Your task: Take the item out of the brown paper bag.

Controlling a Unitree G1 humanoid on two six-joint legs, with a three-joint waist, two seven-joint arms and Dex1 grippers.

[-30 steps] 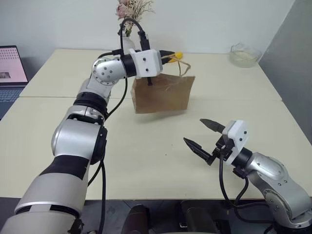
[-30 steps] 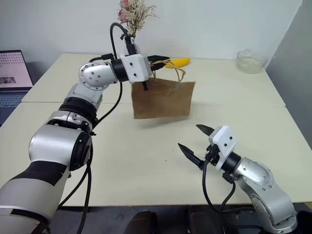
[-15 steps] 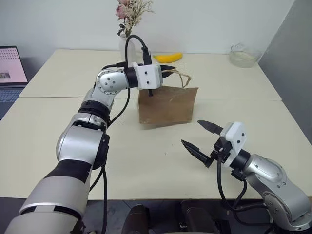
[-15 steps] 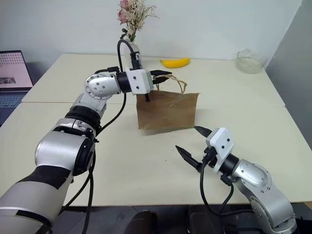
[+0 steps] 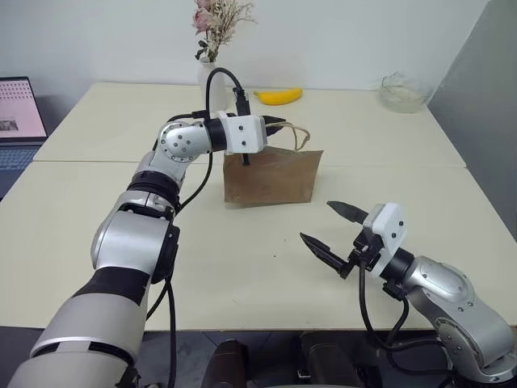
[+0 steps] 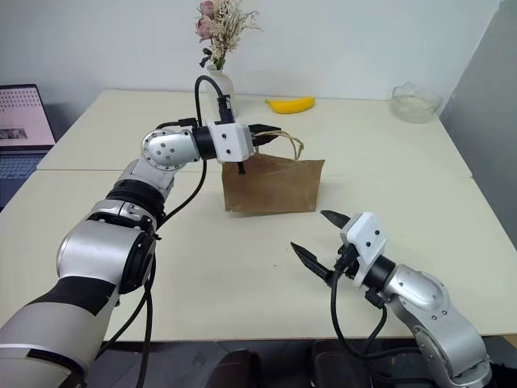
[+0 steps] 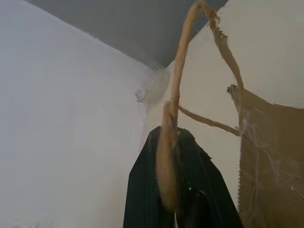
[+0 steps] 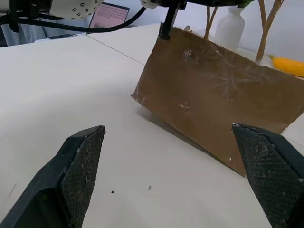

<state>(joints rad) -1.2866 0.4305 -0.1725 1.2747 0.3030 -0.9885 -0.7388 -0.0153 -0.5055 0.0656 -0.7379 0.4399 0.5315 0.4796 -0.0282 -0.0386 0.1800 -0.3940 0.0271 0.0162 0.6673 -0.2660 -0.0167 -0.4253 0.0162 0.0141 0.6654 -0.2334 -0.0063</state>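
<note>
brown paper bag (image 5: 272,176) at frame centre, standing on cream table (image 5: 97,234); cord handle (image 7: 178,90) pinched between closed fingers of left gripper (image 5: 279,123) above bag's upper left corner. right gripper (image 5: 335,229), lower right, fingers spread wide, nothing held. item's whereabouts cannot be told.

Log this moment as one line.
left gripper: shut on bag handle | right gripper: open, near bag | bag: on table
</note>
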